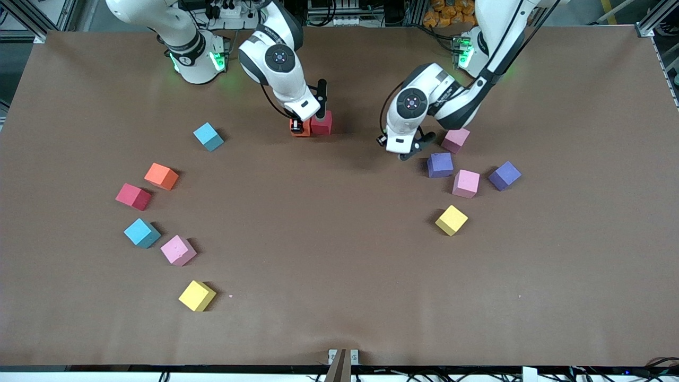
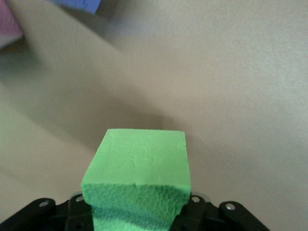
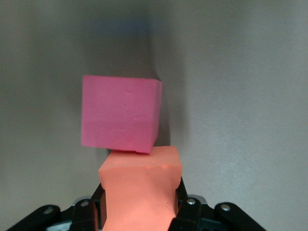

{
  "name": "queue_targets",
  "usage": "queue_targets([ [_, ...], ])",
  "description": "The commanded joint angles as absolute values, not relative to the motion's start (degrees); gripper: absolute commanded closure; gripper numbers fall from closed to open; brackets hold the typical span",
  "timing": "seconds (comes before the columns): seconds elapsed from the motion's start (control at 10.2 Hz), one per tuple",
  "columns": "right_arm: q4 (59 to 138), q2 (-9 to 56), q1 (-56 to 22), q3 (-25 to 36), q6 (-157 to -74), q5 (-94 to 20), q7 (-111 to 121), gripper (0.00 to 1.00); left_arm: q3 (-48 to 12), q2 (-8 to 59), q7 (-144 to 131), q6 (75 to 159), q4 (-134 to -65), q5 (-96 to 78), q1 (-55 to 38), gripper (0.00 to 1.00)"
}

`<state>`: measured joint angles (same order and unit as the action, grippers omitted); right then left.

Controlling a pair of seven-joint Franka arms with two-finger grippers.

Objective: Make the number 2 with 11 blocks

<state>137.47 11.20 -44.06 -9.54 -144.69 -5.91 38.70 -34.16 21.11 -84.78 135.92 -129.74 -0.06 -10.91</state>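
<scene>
My right gripper [image 1: 302, 126] is shut on an orange block [image 3: 139, 185] at the table's middle, close to the robots' bases. That block touches a red block [image 1: 322, 122] standing on the table, seen again in the right wrist view [image 3: 120, 113]. My left gripper [image 1: 409, 151] hangs low beside a purple block [image 1: 440, 164] and a pink block [image 1: 455, 140]. It is shut on a green block [image 2: 139, 163], which the hand hides in the front view. No number 2 is in view.
Loose blocks toward the right arm's end: light blue [image 1: 208, 136], orange [image 1: 161, 176], red [image 1: 133, 196], light blue [image 1: 141, 233], pink [image 1: 178, 250], yellow [image 1: 197, 295]. Toward the left arm's end: pink [image 1: 466, 183], purple, pink, purple [image 1: 504, 175], yellow [image 1: 451, 220].
</scene>
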Motion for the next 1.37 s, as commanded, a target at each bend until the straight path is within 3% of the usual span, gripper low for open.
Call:
queue_targets([
  [0.0,137.6,11.3,-44.6,-10.0,-145.4,-6.2,37.4,0.71,-35.6,19.7,-92.5,135.7,-129.4,-2.5,-10.5,0.93],
  [0.98,140.4,11.2,-44.4,-11.4,-149.1,-6.2,35.5,0.69,-35.5,19.3,-108.9,135.7,-126.5,-3.3,-6.9,0.92],
  [1.27,140.4,11.5,-44.6,-11.4,-149.4,-6.2,35.4,0.64,-35.5,19.3,-111.1,135.7,-126.3,-3.3,-6.9,0.93],
])
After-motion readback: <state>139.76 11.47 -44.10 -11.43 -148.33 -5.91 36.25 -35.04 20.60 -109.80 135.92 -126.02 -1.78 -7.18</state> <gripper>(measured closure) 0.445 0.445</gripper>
